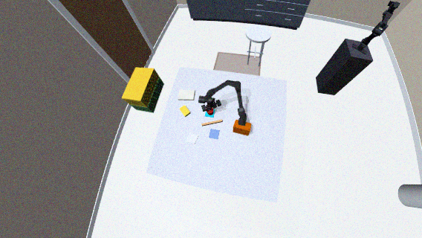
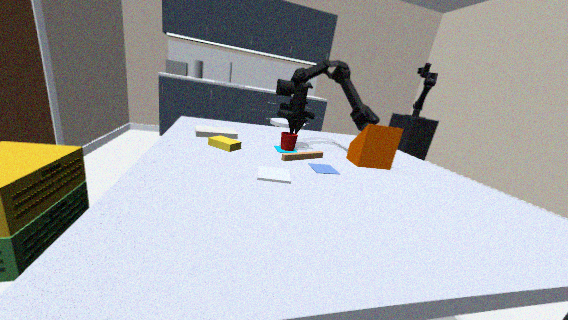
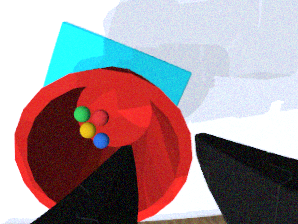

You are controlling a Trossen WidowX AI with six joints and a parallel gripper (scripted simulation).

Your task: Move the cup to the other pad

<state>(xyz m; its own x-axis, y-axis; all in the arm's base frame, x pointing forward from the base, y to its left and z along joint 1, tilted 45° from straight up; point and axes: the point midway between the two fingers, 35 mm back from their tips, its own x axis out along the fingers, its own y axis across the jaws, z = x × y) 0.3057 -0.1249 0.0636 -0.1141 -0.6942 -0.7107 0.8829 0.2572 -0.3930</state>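
The red cup [image 1: 210, 111] [image 2: 288, 142] [image 3: 117, 82] stands upright on the cyan pad [image 1: 209, 115] [image 2: 278, 149] [image 3: 62, 55]. Several marbles lie on its floor: a green marble [image 3: 82, 114], a red marble [image 3: 101, 118], a yellow marble [image 3: 88, 130] and a blue marble [image 3: 101, 141]. My gripper [image 2: 294, 132] [image 3: 164, 149] is partly open, its fingers apart. In the wrist view one finger reaches over the cup's mouth and the other is outside the rim, with a gap beside it. The blue pad [image 1: 214, 134] [image 2: 324, 169] holds nothing.
A wooden bar [image 1: 212, 123] [image 2: 302, 156] lies between the two pads. A white tile [image 1: 192, 139] [image 2: 274, 175] lies beside the blue pad. A yellow block [image 1: 185, 111] [image 2: 224, 143] and a pale slab [image 1: 186, 94] [image 2: 216, 132] lie beyond the cup. The orange base [image 1: 242, 127] [image 2: 376, 147] carries my arm.
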